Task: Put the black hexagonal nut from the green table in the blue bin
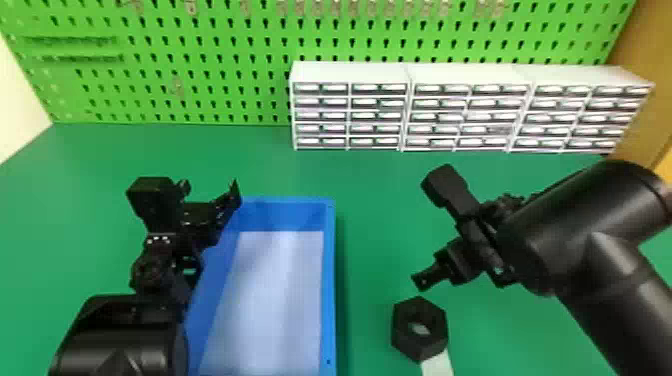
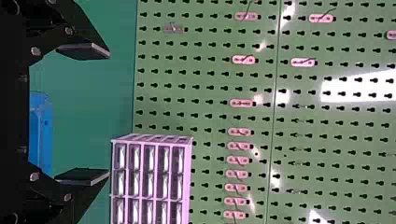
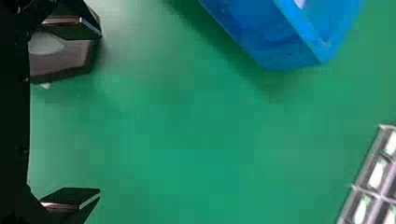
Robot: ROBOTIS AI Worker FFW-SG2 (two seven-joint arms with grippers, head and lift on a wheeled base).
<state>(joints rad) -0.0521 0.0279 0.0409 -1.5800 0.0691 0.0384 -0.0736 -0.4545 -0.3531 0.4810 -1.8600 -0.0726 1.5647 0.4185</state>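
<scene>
The black hexagonal nut (image 1: 433, 320) lies on the green table (image 1: 370, 250) to the right of the blue bin (image 1: 328, 280), touching a pale strip at its lower edge. My right gripper (image 1: 425, 280) hangs just beyond the nut; in the right wrist view the gripper (image 3: 100, 116) is open, with the nut (image 3: 60, 60) near one of its fingers. My left gripper (image 1: 232, 200) is over the bin's left far corner; in the left wrist view this gripper (image 2: 109, 114) has its fingers wide apart and holds nothing. White paper-like lining (image 1: 280, 290) covers the bin's floor.
White drawer cabinets (image 1: 350, 115) stand in a row at the table's back right, before a green pegboard (image 1: 200, 65) with small hooks. A wooden panel (image 1: 625, 60) rises at the far right. The bin stands between my two arms.
</scene>
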